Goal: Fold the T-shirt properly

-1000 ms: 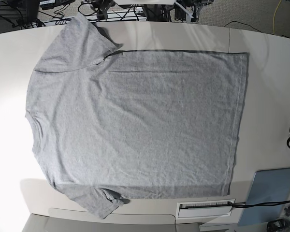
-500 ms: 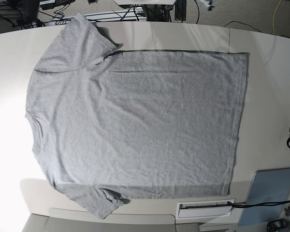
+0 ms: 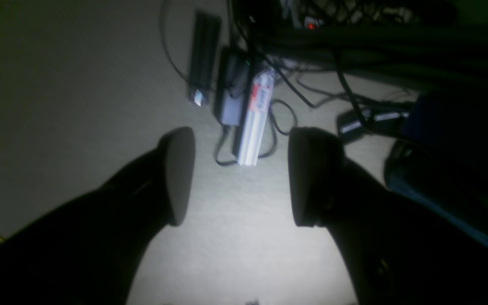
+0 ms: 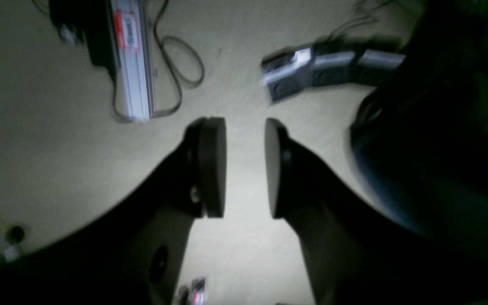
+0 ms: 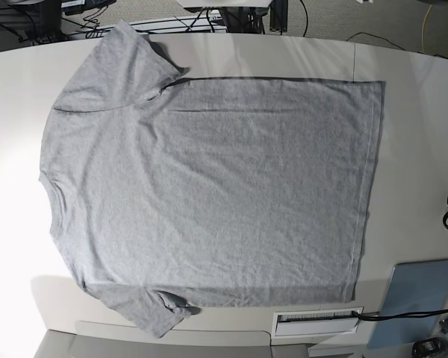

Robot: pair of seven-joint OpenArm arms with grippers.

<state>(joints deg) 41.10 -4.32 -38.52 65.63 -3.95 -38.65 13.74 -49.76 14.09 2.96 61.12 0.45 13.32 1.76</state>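
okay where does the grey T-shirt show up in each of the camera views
Base: the T-shirt lies flat across the middle of the table, collar towards the left edge, hem to the right.
Left wrist: not in it; only the open left gripper above the floor.
Right wrist: not in it; the right gripper above the floor.
Shared landmark: the white bar with a red label, in both wrist views.

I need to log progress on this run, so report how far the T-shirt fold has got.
Done: the T-shirt lies spread flat on the table, sleeves out, plain side up. In hand: nothing; the left gripper is part open and the right gripper part shut, both empty, looking at floor and cables, not cloth. Left: every fold, since no edge is turned over.
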